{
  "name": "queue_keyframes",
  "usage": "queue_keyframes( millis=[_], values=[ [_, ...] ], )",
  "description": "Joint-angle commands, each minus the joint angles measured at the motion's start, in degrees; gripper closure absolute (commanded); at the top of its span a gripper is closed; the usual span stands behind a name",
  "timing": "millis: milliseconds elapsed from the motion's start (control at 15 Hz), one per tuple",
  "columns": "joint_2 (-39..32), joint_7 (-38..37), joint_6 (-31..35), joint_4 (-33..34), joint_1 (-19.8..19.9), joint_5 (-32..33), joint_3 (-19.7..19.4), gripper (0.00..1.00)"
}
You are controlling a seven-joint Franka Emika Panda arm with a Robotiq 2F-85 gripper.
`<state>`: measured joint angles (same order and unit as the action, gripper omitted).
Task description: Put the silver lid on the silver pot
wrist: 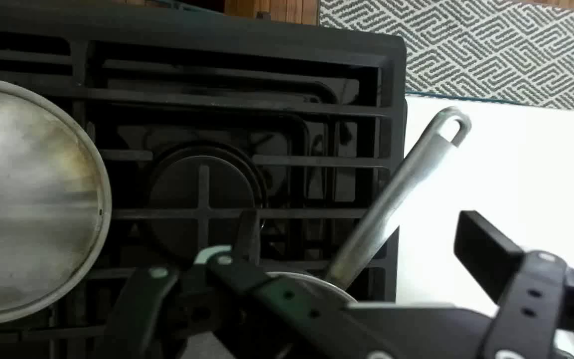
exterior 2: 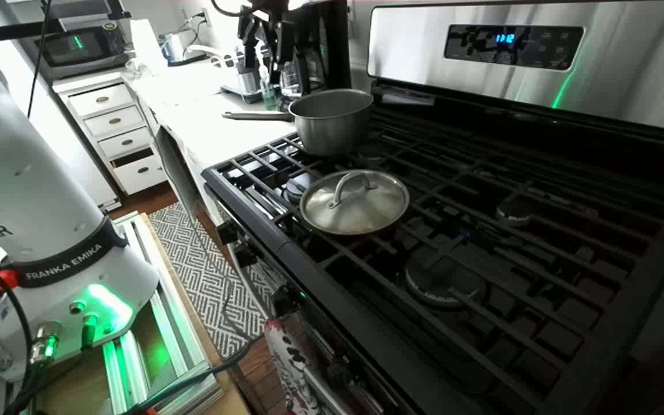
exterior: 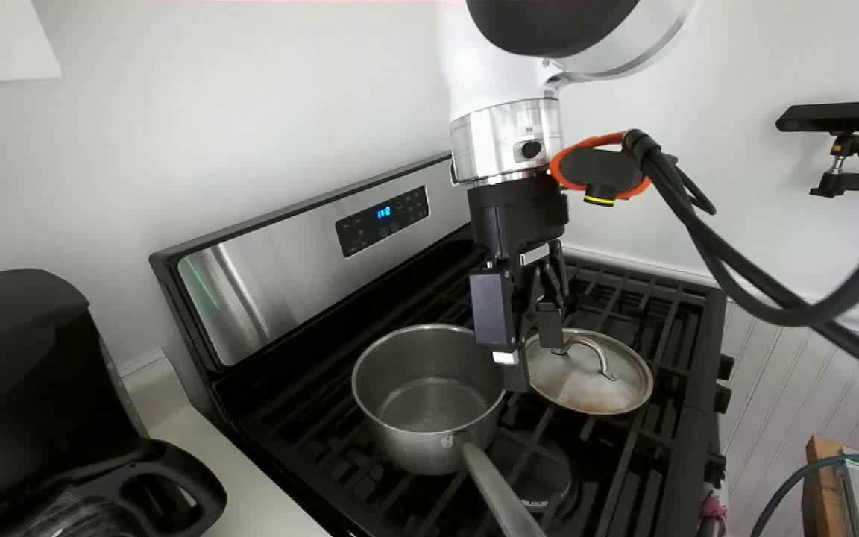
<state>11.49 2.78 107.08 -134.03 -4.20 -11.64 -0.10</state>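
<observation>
The gripper (exterior: 533, 358) hangs with its fingers (wrist: 486, 254) spread, while the silver lid (exterior 2: 366, 213) lies off the silver pot (exterior 2: 335, 129).

In the wrist view the two fingers stand wide apart, one seen against the pot and grates (wrist: 227, 101), the other against the white counter (wrist: 506, 169). The lid rests flat on those black grates, its arched handle (exterior 2: 340, 187) upward (a yellowish-brown tinge shows toward the rim), near the pot but apart from it. The pot stands upright on the same stove (exterior: 303, 276), its inside showing in both exterior views, and its long handle (wrist: 391, 199) reaches out past the stove's edge over the counter. In an exterior view a black coffee maker (exterior: 27, 373) sits beside the stove.
</observation>
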Motion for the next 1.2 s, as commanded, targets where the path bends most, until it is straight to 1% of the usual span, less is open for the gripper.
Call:
queue_keyframes(
  millis=[0, 600, 733, 1133],
  values=[
    [0.0, 0.1, -0.1, 0.1, 0.6, -0.1, 0.6, 0.0],
    [0.0, 0.1, -0.1, 0.1, 0.6, -0.1, 0.6, 0.0],
    [-0.2, 0.9, 0.7, 0.1, 1.2, -0.4, 0.0, 0.0],
    [0.4, 0.2, 2.3, -1.4, 3.4, 5.5, -0.2, 0.0]
  ],
)
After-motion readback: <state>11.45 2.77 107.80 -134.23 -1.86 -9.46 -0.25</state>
